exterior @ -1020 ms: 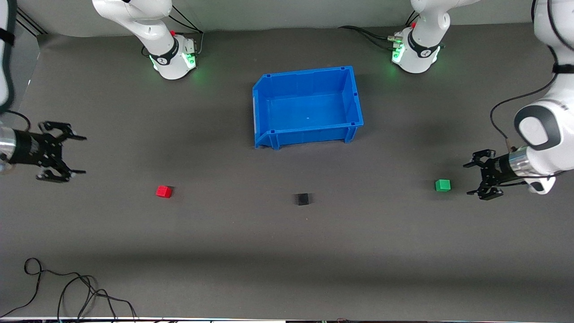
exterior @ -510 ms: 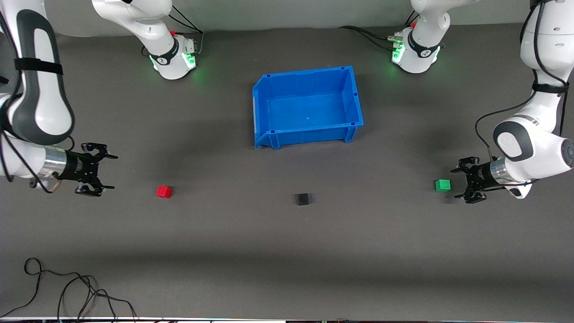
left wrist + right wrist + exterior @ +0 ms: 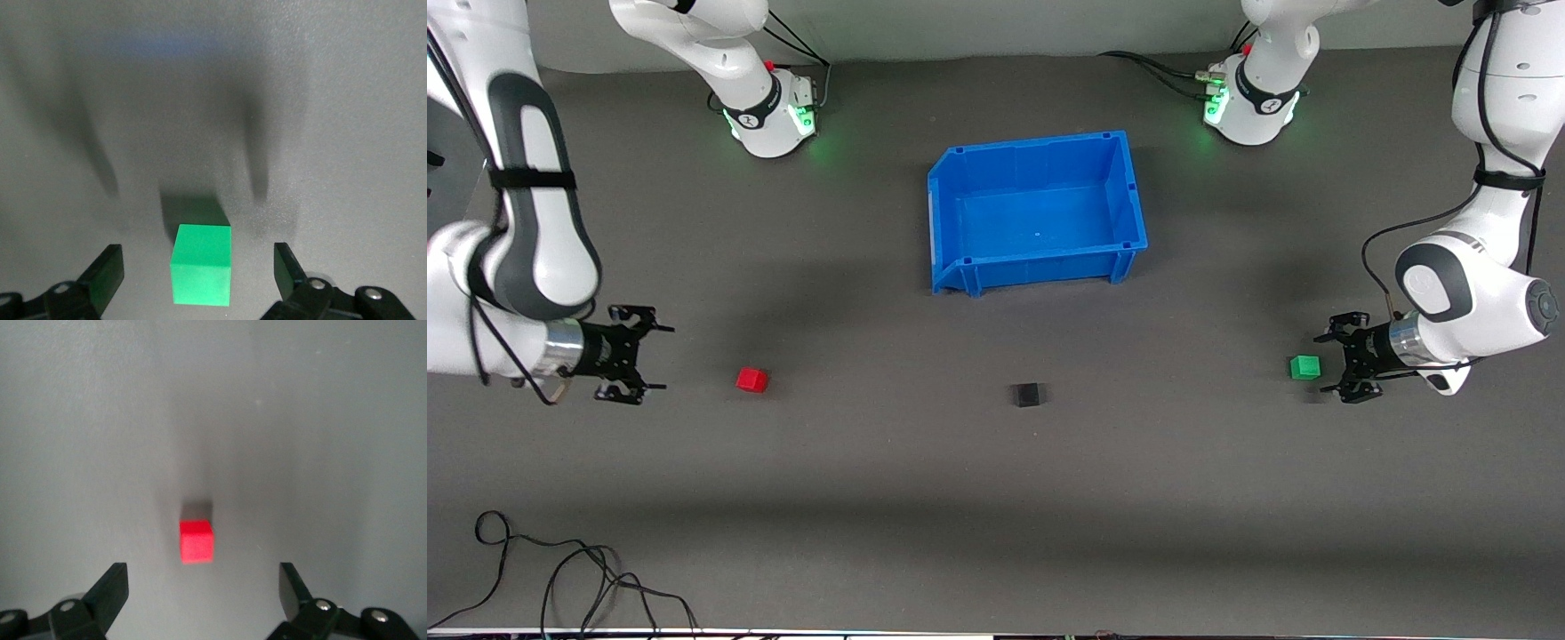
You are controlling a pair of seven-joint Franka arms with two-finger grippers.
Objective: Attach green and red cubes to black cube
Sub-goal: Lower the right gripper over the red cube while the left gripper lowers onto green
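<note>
The green cube (image 3: 1304, 366) sits on the dark mat toward the left arm's end. The black cube (image 3: 1028, 394) sits mid-table and the red cube (image 3: 751, 380) toward the right arm's end, all in one row. My left gripper (image 3: 1327, 363) is open, low at the green cube, its fingertips still a short gap from the cube. In the left wrist view the green cube (image 3: 202, 273) lies just beyond the open fingers (image 3: 107, 270) of the left gripper (image 3: 198, 267). My right gripper (image 3: 663, 358) is open, a short gap from the red cube (image 3: 197, 541). It also shows in the right wrist view (image 3: 200, 583).
An empty blue bin (image 3: 947, 222) stands farther from the front camera than the black cube. Loose black cables (image 3: 560, 578) lie at the near edge toward the right arm's end. Both arm bases (image 3: 769, 116) stand along the top.
Both grippers have come down and moved in toward the middle: the right one toward the red cube, the left one close to the green cube. The cubes have not moved.
</note>
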